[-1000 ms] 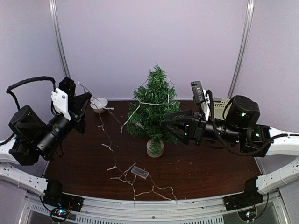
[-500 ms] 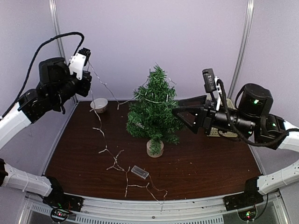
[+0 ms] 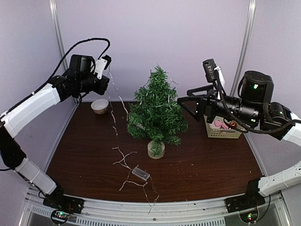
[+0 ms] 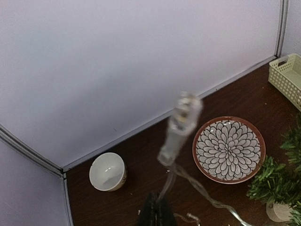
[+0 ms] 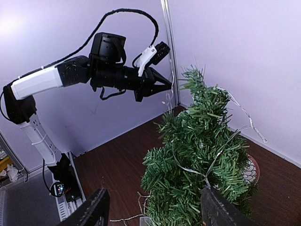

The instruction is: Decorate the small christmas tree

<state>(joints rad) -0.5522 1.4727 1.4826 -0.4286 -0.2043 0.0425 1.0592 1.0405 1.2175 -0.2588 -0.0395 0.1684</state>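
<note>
The left gripper (image 3: 104, 81) is raised high, to the left of the small christmas tree (image 3: 156, 110) and near the level of its top. Its two fingers are pressed together on a thin string of lights (image 3: 113, 120). In the left wrist view the wire rises out of the closed fingertips (image 4: 155, 214), and a blurred clear piece of the string stands just above them. From this gripper the string hangs down to the brown table (image 3: 211, 160). There it lies in loose loops below the gripper and ends by a small clear battery box (image 3: 140, 173). Another part of the string lies over the tree's upper branches.

The right gripper (image 3: 189, 100) is held at the tree's right side, near mid height, pointing at the branches. Its fingers are spread wide and hold nothing. In its wrist view the tree fills the space in front of the two finger pads (image 5: 95, 209).

The tree stands upright on its pale base, between the two grippers. A small white bowl (image 3: 99, 105) sits under the left gripper. A flower-patterned plate (image 4: 229, 149) lies behind the tree. A pale basket (image 3: 225, 129) rests below the right arm.
</note>
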